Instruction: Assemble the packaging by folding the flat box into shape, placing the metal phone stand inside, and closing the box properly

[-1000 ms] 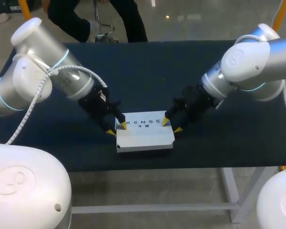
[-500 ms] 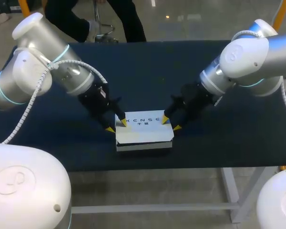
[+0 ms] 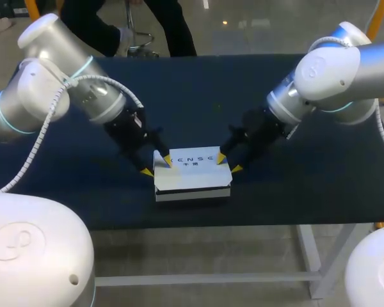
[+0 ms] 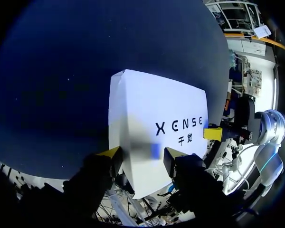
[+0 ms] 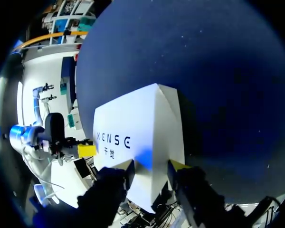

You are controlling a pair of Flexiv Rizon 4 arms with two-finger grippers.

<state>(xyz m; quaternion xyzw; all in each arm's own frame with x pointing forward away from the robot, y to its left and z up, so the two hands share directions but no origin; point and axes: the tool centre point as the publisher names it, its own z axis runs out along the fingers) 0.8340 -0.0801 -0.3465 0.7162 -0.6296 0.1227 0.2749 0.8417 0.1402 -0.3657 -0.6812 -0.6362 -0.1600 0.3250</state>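
A white printed box (image 3: 192, 176) lies not fully closed near the front edge of the dark table (image 3: 198, 96). My left gripper (image 3: 157, 165) stands open at the box's left end, one yellow tip on the lid and the other just off the side. In the left wrist view the box (image 4: 152, 114) reaches between my left gripper's (image 4: 142, 154) tips. My right gripper (image 3: 229, 162) stands open at the right end in the same way, straddling the box's (image 5: 137, 123) corner in my right gripper's (image 5: 152, 166) own view. No metal phone stand is in sight.
The box sits close to the table's front edge (image 3: 198, 220). Dark tabletop stretches out behind and to both sides of it. Both arms slant in over the table from the left and right.
Both grippers have drawn slightly toward the far side of the box. The left fingers have spread a little and the right ones have narrowed a little. The box has barely moved.
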